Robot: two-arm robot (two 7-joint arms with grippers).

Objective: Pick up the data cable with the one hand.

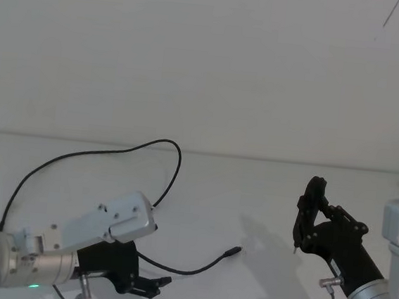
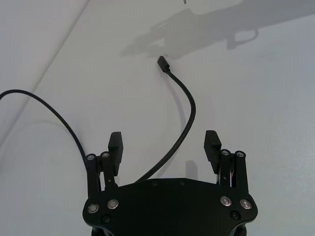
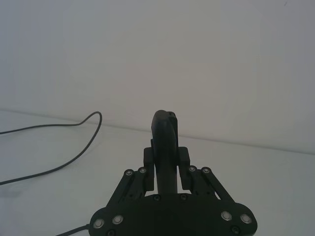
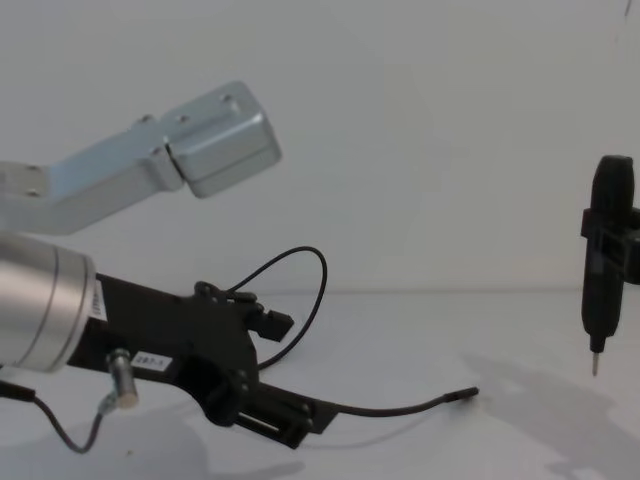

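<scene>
You have the left gripper [image 2: 164, 147] low, jaws spread either side of the data cable [image 2: 189, 105], which seems to lie slack on the table [image 2: 266, 123], so closing and lifting remain; the right gripper [image 3: 166, 160], off right, clamps a pen-like tool [image 4: 603, 270].

"Where did the data cable [image 2: 192, 110] lie?"
"On the table [image 1: 251, 197], passing between the left gripper's [image 2: 164, 140] spread fingers, plug end toward the right."
"And the right gripper [image 1: 308, 220]?"
"Well apart on the right, above the table, clamping a pen-like tool [image 4: 606, 260]."
</scene>
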